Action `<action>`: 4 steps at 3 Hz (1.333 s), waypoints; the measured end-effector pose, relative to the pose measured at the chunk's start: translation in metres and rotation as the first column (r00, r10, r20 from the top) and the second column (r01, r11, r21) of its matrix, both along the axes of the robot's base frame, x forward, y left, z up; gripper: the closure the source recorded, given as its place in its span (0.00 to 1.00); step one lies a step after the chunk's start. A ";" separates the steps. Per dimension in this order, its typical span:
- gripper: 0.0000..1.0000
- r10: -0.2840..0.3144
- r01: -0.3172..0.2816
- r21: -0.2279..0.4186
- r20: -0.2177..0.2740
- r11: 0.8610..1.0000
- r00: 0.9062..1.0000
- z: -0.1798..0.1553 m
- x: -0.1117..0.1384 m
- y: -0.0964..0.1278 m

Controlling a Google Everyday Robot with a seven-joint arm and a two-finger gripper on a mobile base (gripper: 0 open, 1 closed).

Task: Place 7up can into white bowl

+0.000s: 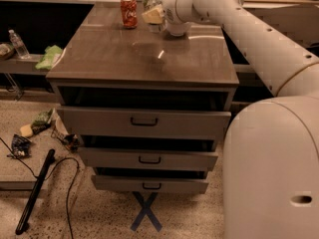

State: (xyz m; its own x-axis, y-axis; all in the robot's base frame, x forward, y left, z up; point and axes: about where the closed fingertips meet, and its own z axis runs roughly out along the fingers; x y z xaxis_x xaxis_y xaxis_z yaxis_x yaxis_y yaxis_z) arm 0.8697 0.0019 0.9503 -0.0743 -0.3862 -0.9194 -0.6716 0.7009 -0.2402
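The 7up can (151,0), pale with a silver top, is held upright above the back of the cabinet top (129,59). My gripper (154,16) is shut around its middle, with a yellowish finger pad (152,15) across the can's front. The white bowl (177,32) shows just right of the can, mostly hidden under my wrist. The can is held clear of the top, not resting on it.
A red-orange soda can (128,11) stands just left of the 7up can. My white arm (249,29) reaches in from the right. The cabinet's drawers (144,121) stand slightly open. A water bottle (18,44) and green cloth (49,57) lie at left, cables on the floor.
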 end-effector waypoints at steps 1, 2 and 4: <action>1.00 -0.027 0.027 -0.015 0.030 1.000 0.999 0.018 0.019 0.000; 1.00 -0.068 0.071 -0.034 0.073 0.997 0.995 0.046 0.039 -0.015; 1.00 -0.245 0.244 0.039 0.040 0.969 0.969 0.037 0.083 -0.081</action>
State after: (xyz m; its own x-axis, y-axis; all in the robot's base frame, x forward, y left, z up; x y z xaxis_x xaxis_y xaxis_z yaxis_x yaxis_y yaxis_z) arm 0.9523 -0.0789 0.9874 -0.1219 -0.3303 -0.9360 -0.4684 0.8506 -0.2392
